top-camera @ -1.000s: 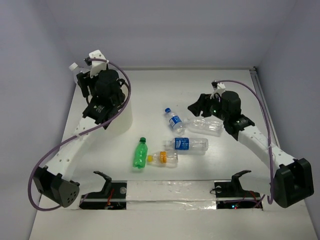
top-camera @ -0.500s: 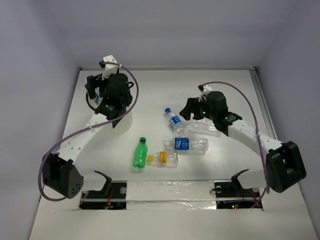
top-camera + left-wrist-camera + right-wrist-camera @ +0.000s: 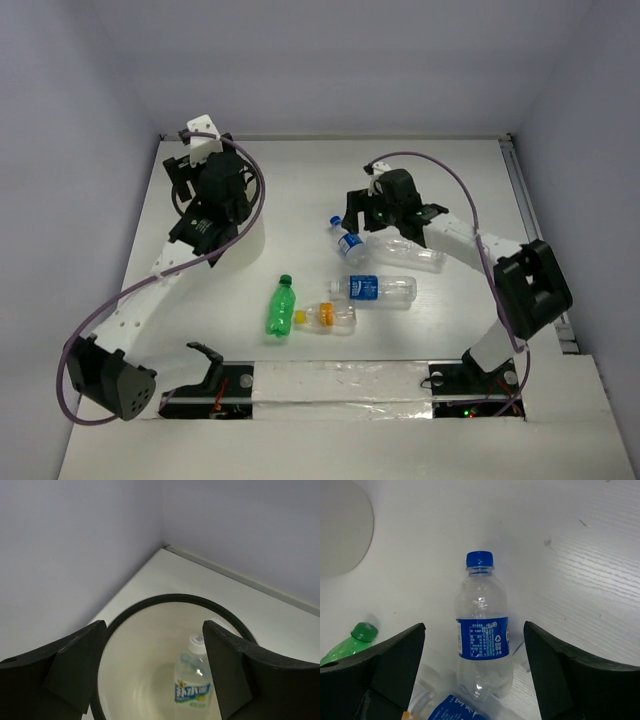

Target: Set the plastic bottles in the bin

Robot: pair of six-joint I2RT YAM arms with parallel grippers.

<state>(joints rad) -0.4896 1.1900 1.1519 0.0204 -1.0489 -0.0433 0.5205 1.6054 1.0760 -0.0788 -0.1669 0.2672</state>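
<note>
Top external: my left pincer (image 3: 205, 190) hangs over the bin (image 3: 250, 238), which stands toward the far-left corner of the white table (image 3: 300, 165). My right pincer (image 3: 355, 213) is right of the bin, over the blue-capped bottle (image 3: 347, 240), so the right arm is the nearer one. The plain clear bottle (image 3: 410, 253), second blue-labelled bottle (image 3: 378, 288), green bottle (image 3: 281, 306) and orange-labelled bottle (image 3: 328, 316) lie further right of the bin or nearer my bases. Left wrist: fingers spread, holding nothing; one labelled bottle (image 3: 192, 680) stands inside the bin. Right wrist: fingers spread either side of the blue-capped bottle, not touching it. It lies flat, long axis running diagonally away from me to the left, cap outermost, so I judge the fingers would close across its body. The surface is matte and faintly grained; pale walls enclose the table.
</note>
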